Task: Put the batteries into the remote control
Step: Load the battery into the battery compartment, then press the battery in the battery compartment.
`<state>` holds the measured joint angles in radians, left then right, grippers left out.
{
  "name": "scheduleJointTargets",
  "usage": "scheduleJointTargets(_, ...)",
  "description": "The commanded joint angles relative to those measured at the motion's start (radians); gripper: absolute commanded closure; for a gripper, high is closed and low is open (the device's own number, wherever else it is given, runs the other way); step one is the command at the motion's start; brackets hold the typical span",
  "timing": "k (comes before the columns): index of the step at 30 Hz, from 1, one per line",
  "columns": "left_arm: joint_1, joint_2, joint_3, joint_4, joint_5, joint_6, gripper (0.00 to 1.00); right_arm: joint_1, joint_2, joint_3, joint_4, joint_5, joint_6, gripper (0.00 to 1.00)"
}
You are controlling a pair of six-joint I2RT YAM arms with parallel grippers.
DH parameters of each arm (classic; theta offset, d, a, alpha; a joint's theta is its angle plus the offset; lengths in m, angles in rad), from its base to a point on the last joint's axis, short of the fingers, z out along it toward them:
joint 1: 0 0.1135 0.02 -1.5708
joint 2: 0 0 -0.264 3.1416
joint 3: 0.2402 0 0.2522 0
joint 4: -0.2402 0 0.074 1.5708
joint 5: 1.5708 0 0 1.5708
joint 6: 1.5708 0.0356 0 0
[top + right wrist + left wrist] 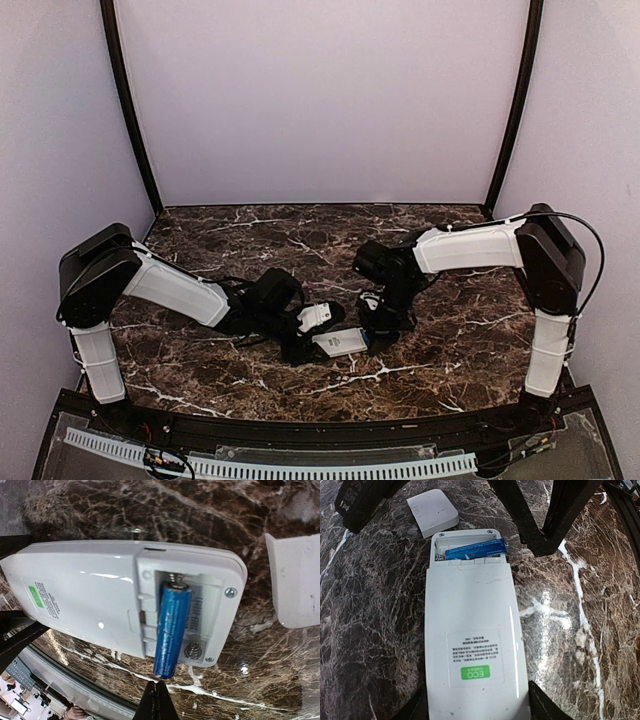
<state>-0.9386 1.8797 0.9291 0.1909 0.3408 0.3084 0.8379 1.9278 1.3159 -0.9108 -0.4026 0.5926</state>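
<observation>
The white remote control [470,630] lies face down on the marble, its battery bay open at the far end. One blue battery [172,630] sits slanted in the bay: one end rests on the spring contact, the other sticks out past the remote's edge. It also shows in the left wrist view [475,550]. A second battery is not in view. My left gripper [477,707] grips the remote's near end, one finger at each side. My right gripper [157,700] is shut and empty, its tips right at the battery's protruding end.
The small white cover piece [432,512] lies flat on the marble just beyond the remote's open end, and it also shows in the right wrist view [295,580]. In the top view both grippers meet at the table's middle [345,340]. Purple walls enclose the table.
</observation>
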Motion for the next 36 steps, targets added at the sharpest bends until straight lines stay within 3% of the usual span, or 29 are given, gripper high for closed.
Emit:
scheduleJointTargets(1,-0.009,0.018,-0.01,-0.061,0.041,0.003,0.73,0.003,0.03,0.023,0.004,0.032,-0.007,1.0)
scheduleJointTargets(22,-0.008,0.019,-0.009,-0.062,0.043,0.004,0.72,-0.023,0.083,0.097,-0.005,0.08,-0.085,1.0)
scheduleJointTargets(36,-0.007,0.02,-0.007,-0.062,0.046,0.007,0.72,-0.036,0.121,0.103,0.077,0.023,-0.135,1.0)
